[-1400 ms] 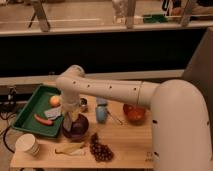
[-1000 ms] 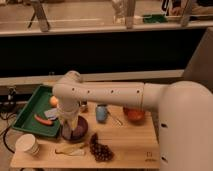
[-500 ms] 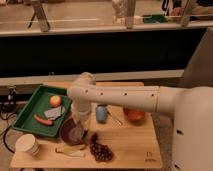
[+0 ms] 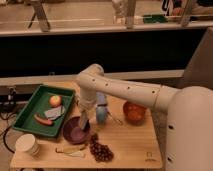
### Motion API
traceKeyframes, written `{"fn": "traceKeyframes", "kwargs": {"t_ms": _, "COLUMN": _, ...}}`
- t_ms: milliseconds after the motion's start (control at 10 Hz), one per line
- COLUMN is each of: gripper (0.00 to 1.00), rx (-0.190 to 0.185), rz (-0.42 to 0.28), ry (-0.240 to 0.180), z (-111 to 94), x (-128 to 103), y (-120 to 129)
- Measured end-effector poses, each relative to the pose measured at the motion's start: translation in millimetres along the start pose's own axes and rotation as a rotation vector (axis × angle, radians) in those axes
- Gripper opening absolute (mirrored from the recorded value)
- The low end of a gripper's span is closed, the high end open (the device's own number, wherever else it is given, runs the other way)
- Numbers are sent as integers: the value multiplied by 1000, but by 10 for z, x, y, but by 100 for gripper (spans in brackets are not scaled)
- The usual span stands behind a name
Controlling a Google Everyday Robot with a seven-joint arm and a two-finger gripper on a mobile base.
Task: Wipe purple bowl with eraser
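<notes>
Gripper (image 4: 84, 123) points straight down over the right-hand rim of the purple bowl (image 4: 74, 132), its dark tip at or just above the bowl's edge. Contact cannot be made out, nor whether the claw, which is closed, is gripping anything thin. The white arm (image 4: 127, 92) reaches in from the robot's bulky body (image 4: 192, 130) on the right and runs leftward, rising a little above the table. It bends sharply at a rounded elbow (image 4: 90, 78), and from there the last link drops nearly vertical to the claw.

The purple bowl sits on the wooden table (image 4: 135, 141), left of centre and near the front, its paler inside showing. It is just beside the lower right corner of a green tray (image 4: 34, 106). The tray holds a round orange-yellow fruit (image 4: 55, 100), a flat grey piece (image 4: 54, 113) and a reddish stick-shaped item (image 4: 43, 120).

Close behind the claw, partly hidden by the vertical link, stands a light blue object (image 4: 102, 113) — possibly a small bottle or cup. Right of that is an orange-red bowl (image 4: 134, 111), apart from the purple one. In front of the purple bowl lie a yellowish strip (image 4: 71, 149), perhaps a banana peel, and a dark bunch of grapes (image 4: 101, 151). A white paper cup (image 4: 27, 145) stands at the front left corner.

A small printed mark (image 4: 149, 155) shows near the table's front right corner — too small to read.
</notes>
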Motion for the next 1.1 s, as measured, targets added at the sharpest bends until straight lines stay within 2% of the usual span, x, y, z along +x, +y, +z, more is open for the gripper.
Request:
{"fn": "traceKeyframes", "kwargs": {"t_ms": 300, "gripper": 0, "rx": 47, "rz": -62, "ry": -74, "z": 63, "x": -240, "y": -204}}
{"fn": "traceKeyframes", "kwargs": {"t_ms": 500, "gripper": 0, "rx": 62, "rz": -88, "ry": -96, "z": 49, "x": -348, "y": -204}}
{"fn": "traceKeyframes", "kwargs": {"t_ms": 700, "gripper": 0, "rx": 70, "rz": -105, "ry": -96, "z": 0, "x": -423, "y": -188}}
{"fn": "traceKeyframes", "kwargs": {"t_ms": 800, "gripper": 0, "rx": 74, "rz": -92, "ry": -88, "z": -31, "x": -419, "y": -167}}
{"fn": "traceKeyframes", "kwargs": {"t_ms": 1100, "gripper": 0, "rx": 114, "rz": -10, "ry": -54, "z": -261, "x": -169, "y": -34}}
